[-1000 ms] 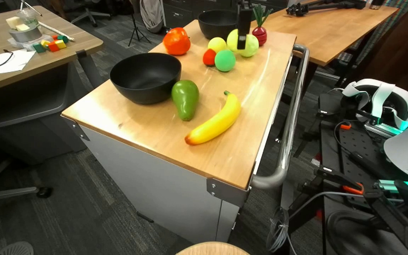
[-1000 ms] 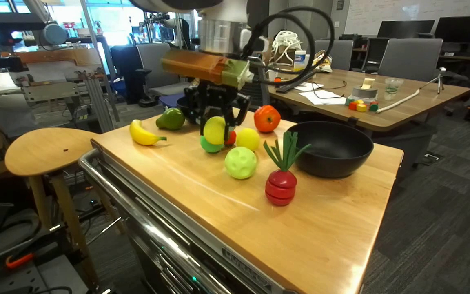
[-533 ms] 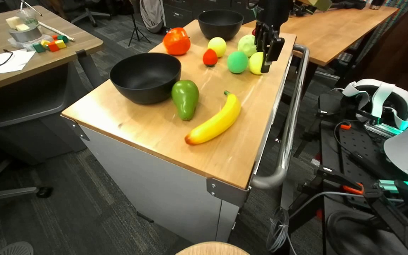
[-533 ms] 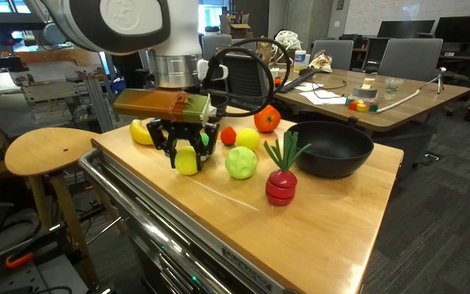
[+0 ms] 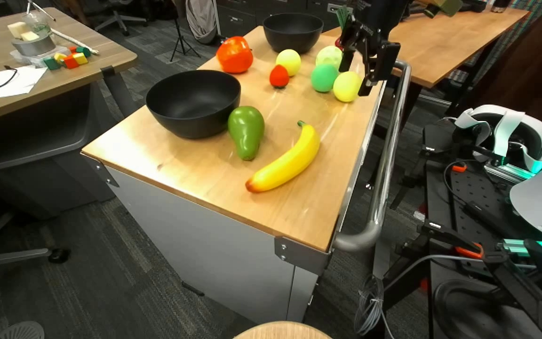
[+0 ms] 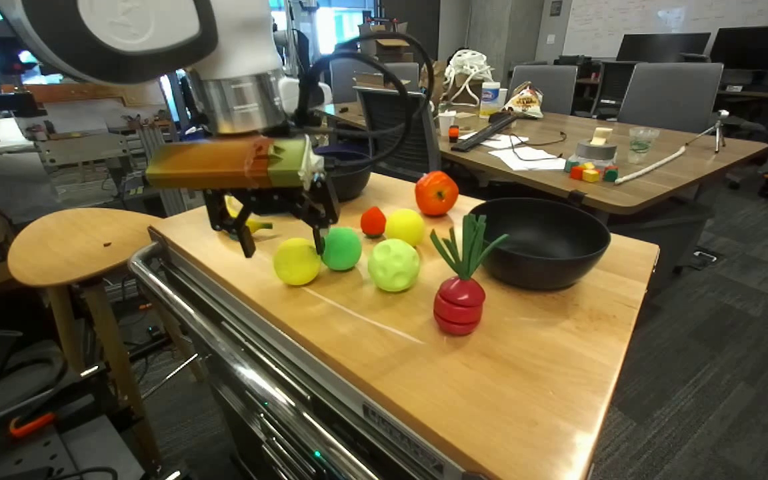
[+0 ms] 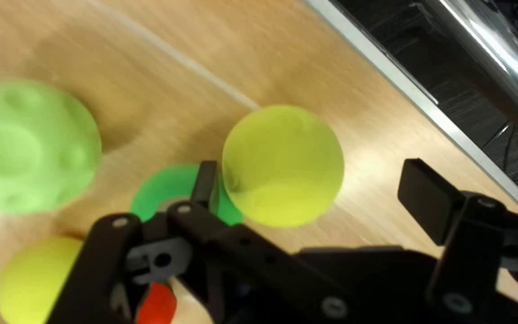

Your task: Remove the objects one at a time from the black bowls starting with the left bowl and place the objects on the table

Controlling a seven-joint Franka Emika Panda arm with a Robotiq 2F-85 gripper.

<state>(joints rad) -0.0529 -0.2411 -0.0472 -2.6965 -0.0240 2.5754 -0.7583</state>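
Note:
My gripper [image 6: 284,247] stands open just above a yellow ball [image 6: 297,262] on the wooden table [image 6: 524,387]. In the wrist view the yellow ball [image 7: 283,166] lies loose between the wide-apart fingers, nearer the left one. Close beside it sits a green ball [image 6: 342,249]; a pale green dimpled ball [image 6: 394,265], another yellow ball [image 6: 405,227], a small red piece [image 6: 373,222] and a red tomato [image 6: 436,193] are also on the table. A banana [image 5: 285,162] and a green pear-shaped piece [image 5: 246,132] lie by the near black bowl [image 5: 195,127]. No object shows inside it or the far black bowl [image 6: 544,270].
A red root vegetable with green leaves [image 6: 459,307] stands upright by a bowl. The metal rail [image 5: 386,165] runs along the table edge close to the gripper. A round wooden stool [image 6: 84,243] and a cluttered desk [image 6: 704,140] stand near the table.
The yellow ball, earlier held in the air, was lowered toward the rail side and let go. My gripper has opened and moved down slightly. The green ball has shifted toward the rail.

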